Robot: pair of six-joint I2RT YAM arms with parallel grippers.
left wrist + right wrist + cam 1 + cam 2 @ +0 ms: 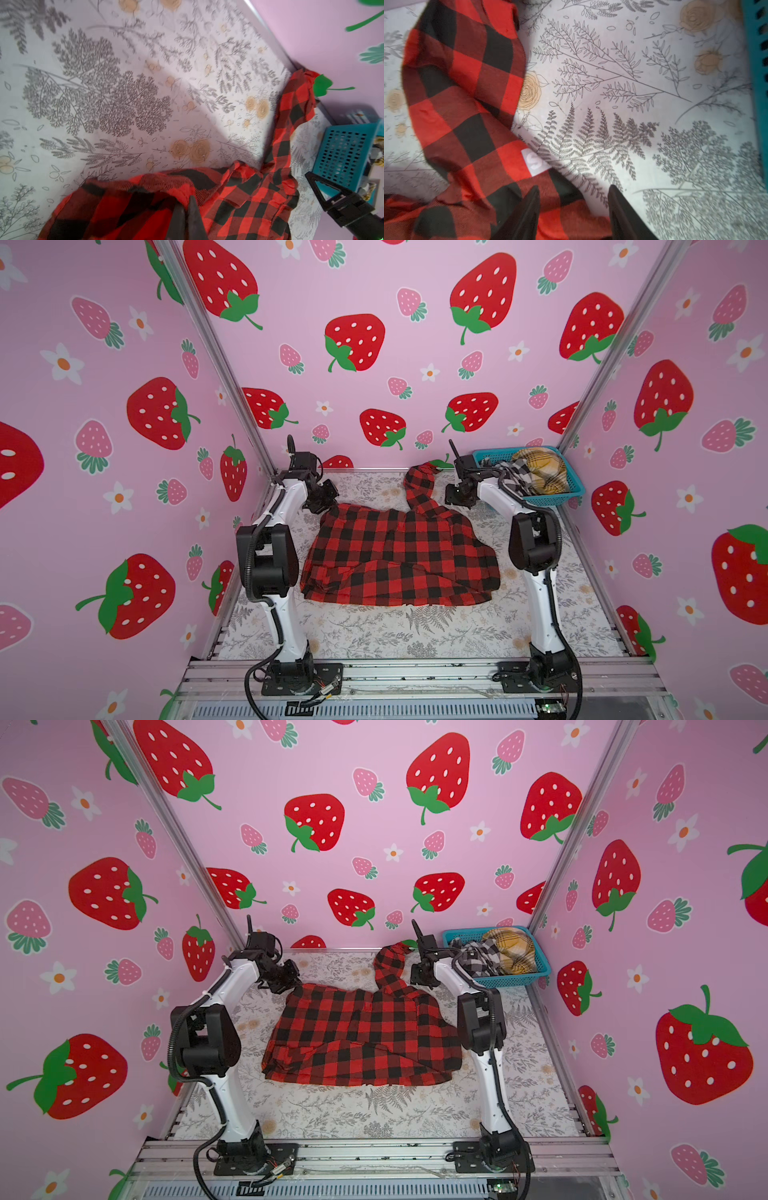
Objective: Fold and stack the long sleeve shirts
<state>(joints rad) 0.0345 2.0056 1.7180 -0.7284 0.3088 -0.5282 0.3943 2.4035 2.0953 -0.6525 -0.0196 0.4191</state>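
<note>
One red shirt spread out on the table, one sleeve poking toward 12 o'clock. Pinched at its 10 o'clock corner by the left gripper, fingers squeezed together on the cloth, likely to keep it from sliding. At 1 o'clock, right gripper beside that sleeve, fingers apart, holding nothing. Two more shirts waiting in the blue basket at 2 o'clock.

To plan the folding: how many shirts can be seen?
3. The red shirt lies on the table; the black-and-white shirt and the yellow shirt sit in the basket. More may be hidden beneath.
</note>
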